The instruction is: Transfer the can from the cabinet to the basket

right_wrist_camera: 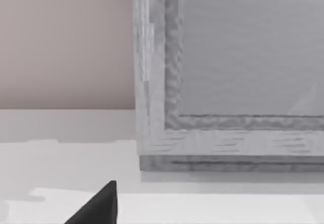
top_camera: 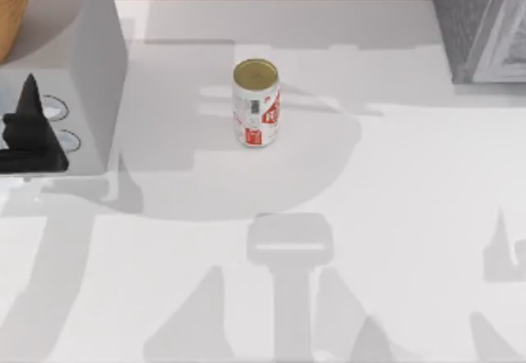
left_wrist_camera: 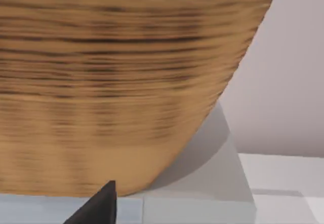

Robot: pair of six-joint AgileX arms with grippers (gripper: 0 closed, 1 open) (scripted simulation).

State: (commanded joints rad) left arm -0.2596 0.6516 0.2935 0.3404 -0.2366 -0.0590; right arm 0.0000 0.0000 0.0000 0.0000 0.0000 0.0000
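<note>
Our can point(top_camera: 256, 103) stands on the counter point(top_camera: 394, 215), ungrasped, basket point(top_camera: 12, 6) at ten o'clock; fingers' state we cannot tell.

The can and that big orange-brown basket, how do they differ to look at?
The can is small, white-silver with red patches and a dull gold top; the basket is far bigger, orange-brown and finely ribbed. The can's sides run straight, while the basket's side curves inward toward its base. The can stands alone on the open table near the middle; the basket sits at the far left corner on a pale grey box. Both stand upright.
</note>
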